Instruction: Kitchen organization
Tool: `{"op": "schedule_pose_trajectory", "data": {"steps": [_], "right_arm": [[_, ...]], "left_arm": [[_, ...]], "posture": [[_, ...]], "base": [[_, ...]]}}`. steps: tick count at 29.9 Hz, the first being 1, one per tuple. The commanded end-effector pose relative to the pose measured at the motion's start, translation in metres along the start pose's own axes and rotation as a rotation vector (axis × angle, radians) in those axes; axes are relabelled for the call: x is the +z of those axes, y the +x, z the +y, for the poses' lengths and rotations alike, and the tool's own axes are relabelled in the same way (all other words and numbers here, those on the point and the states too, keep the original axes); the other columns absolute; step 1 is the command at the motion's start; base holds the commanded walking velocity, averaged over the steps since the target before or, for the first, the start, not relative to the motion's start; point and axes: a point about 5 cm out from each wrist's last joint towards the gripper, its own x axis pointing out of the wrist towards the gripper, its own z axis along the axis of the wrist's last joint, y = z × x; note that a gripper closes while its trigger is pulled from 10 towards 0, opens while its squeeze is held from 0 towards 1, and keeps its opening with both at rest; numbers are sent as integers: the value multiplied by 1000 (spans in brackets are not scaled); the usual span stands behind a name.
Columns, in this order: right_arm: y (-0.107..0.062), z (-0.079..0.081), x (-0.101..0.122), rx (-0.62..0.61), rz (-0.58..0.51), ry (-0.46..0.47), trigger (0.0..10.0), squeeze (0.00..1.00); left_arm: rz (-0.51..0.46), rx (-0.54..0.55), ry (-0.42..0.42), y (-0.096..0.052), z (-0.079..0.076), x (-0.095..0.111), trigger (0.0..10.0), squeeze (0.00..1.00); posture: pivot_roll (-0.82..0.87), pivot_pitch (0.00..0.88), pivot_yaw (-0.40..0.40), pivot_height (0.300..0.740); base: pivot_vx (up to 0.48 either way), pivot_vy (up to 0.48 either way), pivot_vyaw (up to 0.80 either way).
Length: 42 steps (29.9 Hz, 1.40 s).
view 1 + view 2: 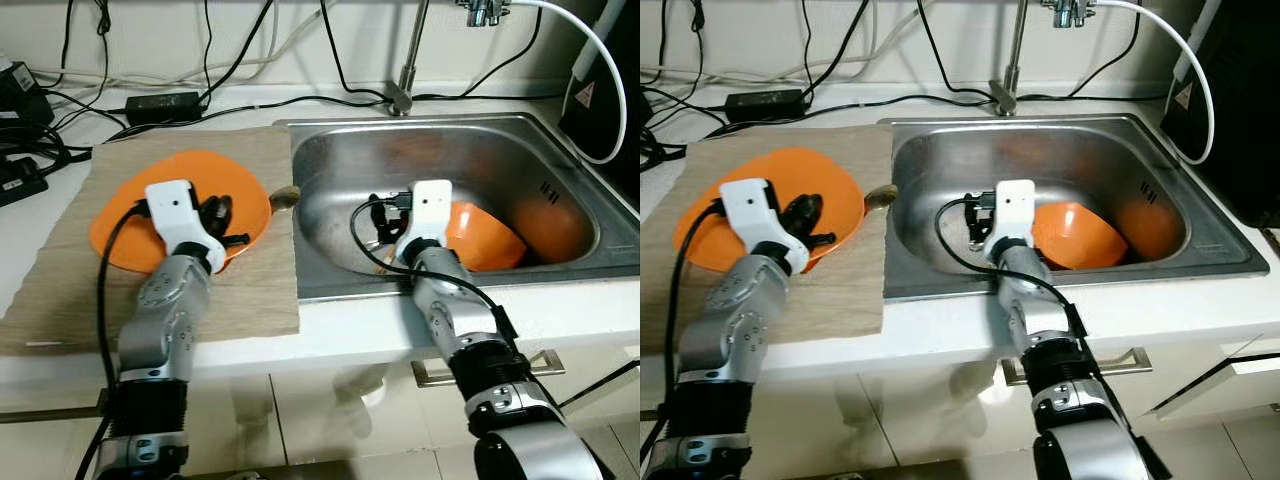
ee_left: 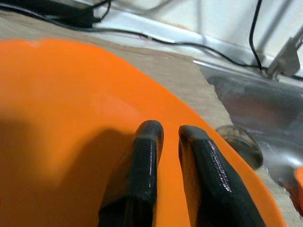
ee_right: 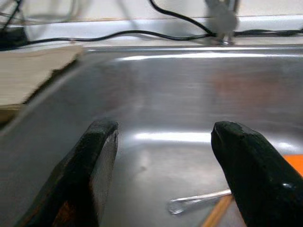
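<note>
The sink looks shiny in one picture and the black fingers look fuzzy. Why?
In the right wrist view, light glares in bright streaks off the steel sink, and the close fingers are out of focus. In the left wrist view, the fingers cast a shadow on the orange bowl.

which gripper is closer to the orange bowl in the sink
Right. The right gripper is over the sink just beside the orange bowl; the left gripper is over the orange plate on the mat.

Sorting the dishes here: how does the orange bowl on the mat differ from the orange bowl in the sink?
The orange bowl on the mat sits upright on the counter, left gripper over it, fingers nearly closed. The orange bowl in the sink lies tipped on its side beside the right gripper, whose fingers are wide apart. Both are plain orange.
</note>
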Motion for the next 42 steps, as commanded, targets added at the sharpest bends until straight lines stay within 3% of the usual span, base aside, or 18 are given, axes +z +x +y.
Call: {"op": "schedule_pose_trajectory", "data": {"steps": [1, 5, 11, 16, 21, 31, 42], "right_arm": [[-2, -1, 1, 9, 1, -14, 10000, 0], [-4, -2, 5, 3, -19, -41, 10000, 0], [-5, 8, 20, 42, -120, -65, 10000, 0], [-1, 12, 20, 74, -107, -66, 10000, 0], [3, 9, 18, 80, -81, -59, 10000, 0], [2, 4, 12, 61, -53, -49, 10000, 0], [2, 6, 8, 51, -41, -32, 10000, 0]], "left_arm": [[83, 19, 3, -4, 2, -15, 10000, 0], [59, 34, 22, -4, 3, -12, 10000, 0], [-69, 10, 56, -2, -2, 6, 10000, 0], [-60, -5, 91, 2, -3, 6, 10000, 0], [-39, 5, 28, 5, 1, 1, 10000, 0], [25, -12, 50, 10, -6, -15, 10000, 0], [25, -15, 56, 14, -4, -11, 10000, 0]], "posture": [[20, 0, 10, 740], [18, 0, 11, 740], [18, 0, 8, 740], [13, 0, 15, 740], [-1, 0, 1, 740], [-15, 3, 8, 740], [-11, 0, 20, 740]], "base": [[0, 0, 0], [0, 0, 0], [0, 0, 0], [0, 0, 0], [0, 0, 0], [0, 0, 0], [0, 0, 0]]}}
